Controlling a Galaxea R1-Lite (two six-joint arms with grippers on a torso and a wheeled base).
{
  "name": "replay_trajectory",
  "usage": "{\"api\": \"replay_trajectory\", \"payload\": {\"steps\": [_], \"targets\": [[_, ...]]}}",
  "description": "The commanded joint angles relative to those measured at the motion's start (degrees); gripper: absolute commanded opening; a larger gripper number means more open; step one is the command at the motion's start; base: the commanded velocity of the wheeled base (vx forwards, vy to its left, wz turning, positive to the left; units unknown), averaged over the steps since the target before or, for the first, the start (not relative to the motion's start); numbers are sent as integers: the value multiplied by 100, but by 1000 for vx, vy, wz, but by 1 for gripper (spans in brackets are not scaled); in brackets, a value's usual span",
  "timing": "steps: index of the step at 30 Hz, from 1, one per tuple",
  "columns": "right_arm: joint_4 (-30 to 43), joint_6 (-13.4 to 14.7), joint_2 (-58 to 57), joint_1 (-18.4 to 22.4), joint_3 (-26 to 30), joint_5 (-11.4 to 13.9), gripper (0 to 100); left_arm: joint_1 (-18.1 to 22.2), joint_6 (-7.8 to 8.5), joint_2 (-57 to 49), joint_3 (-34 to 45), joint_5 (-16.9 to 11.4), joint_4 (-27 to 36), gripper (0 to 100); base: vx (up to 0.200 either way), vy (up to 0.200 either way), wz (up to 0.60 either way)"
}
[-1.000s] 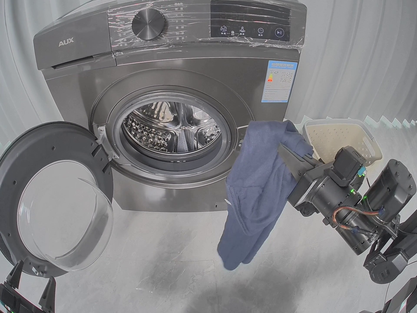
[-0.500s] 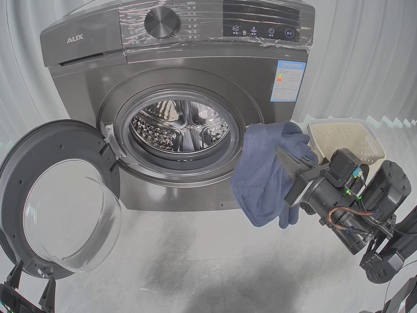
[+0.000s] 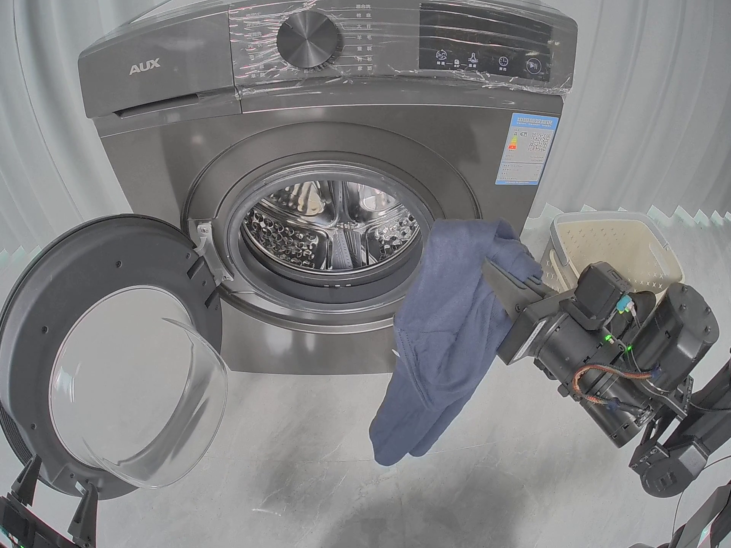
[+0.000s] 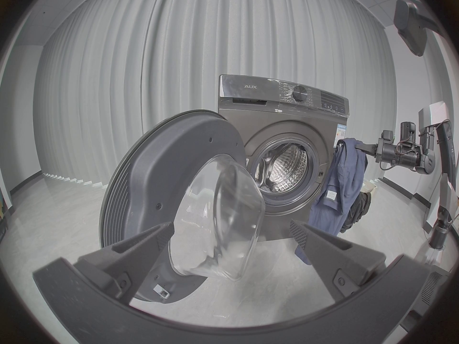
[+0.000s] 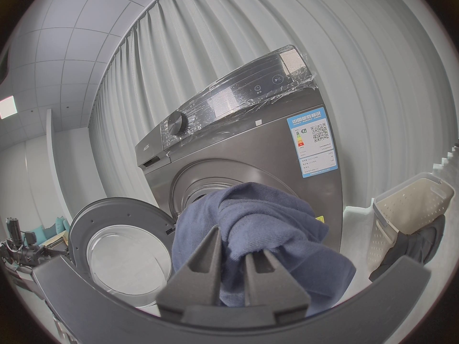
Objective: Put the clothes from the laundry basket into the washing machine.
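So the blue garment (image 3: 445, 329) is hanging off the right tool (image 3: 502, 279), which is clamped tight on a bunched-up bit near the top of the cloth. In the right wrist view you can see the two fingers (image 5: 210, 259) pinching a fold of it. The rest just dangles in front of the washing machine (image 3: 327, 123), to the right of the drum opening (image 3: 331, 230), with the upper edge overlapping the opening's rim. The low end droops toward the floor (image 3: 304, 450); can't tell if it touches.

The machine's door (image 3: 106, 344) is swung wide open to the left, clear bowl-shaped window facing out. The drum inside is shiny perforated metal.

The laundry basket (image 3: 609, 237) sits on the floor right of the machine, behind the right arm. There's a dark piece of clothing (image 5: 416, 247) slumped at its near side.

The left tool (image 4: 229, 226) is down low by the bottom edge of the door, fingers spread wide apart, gripping nothing.
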State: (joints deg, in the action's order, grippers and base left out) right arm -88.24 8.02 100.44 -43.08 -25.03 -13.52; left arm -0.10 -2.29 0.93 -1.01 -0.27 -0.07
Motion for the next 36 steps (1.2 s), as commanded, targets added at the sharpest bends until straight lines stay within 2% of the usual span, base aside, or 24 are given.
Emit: {"api": "replay_trajectory", "payload": {"steps": [1,16,19,22,28,32,33,36], "targets": [[-1,-2,20,-16,7,7,0,1,1,-84,92,0,-1,100,0,0,0],[8,-11,204,-95,-29,7,0,10,27,-84,92,0,-1,100,0,0,0],[78,-20,204,-130,-134,16,0,10,106,-93,92,-17,-1,100,0,0,0],[96,-29,213,-148,-257,25,0,27,291,-93,101,-35,7,100,0,0,0],[78,-11,477,-341,-653,-46,0,19,291,-93,101,-43,-10,100,0,0,0],[87,-11,512,-376,-723,-46,0,19,370,-93,101,-193,-19,100,0,0,0],[96,-11,521,-394,-740,-28,0,19,440,-93,101,-281,-19,100,0,0,0],[34,6,591,-473,-767,7,0,10,458,-93,101,-307,-28,100,0,0,0]]}}
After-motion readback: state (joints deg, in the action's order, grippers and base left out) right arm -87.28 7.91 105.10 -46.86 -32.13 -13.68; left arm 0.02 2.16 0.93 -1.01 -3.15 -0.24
